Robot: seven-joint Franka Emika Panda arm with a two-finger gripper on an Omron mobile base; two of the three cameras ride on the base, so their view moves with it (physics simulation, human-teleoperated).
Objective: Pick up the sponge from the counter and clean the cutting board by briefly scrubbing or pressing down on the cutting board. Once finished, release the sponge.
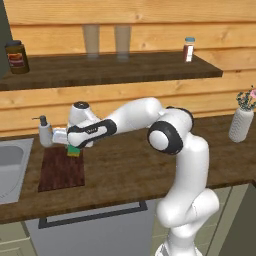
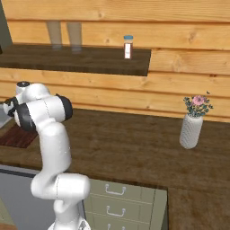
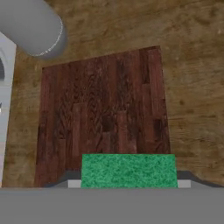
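My gripper (image 1: 75,148) is shut on the sponge (image 1: 74,151), a small block with a green top and a yellow layer beneath. It hangs over the far end of the dark reddish-brown cutting board (image 1: 61,173), which lies on the brown wood counter (image 1: 130,170); I cannot tell whether the sponge touches the board. In the hand view the green sponge (image 3: 128,169) sits between the two fingertips (image 3: 72,183), with the cutting board (image 3: 103,109) spread out beyond it. The cutting board (image 2: 17,137) also peeks out at the left of the right base view, behind the arm.
A grey soap dispenser (image 1: 45,132) stands just behind the board, next to the sink (image 1: 11,167) on the left. A white vase with flowers (image 1: 241,123) stands at the far right of the counter. The wall shelf (image 1: 110,67) above carries a jar, two glasses and a small bottle (image 1: 188,49).
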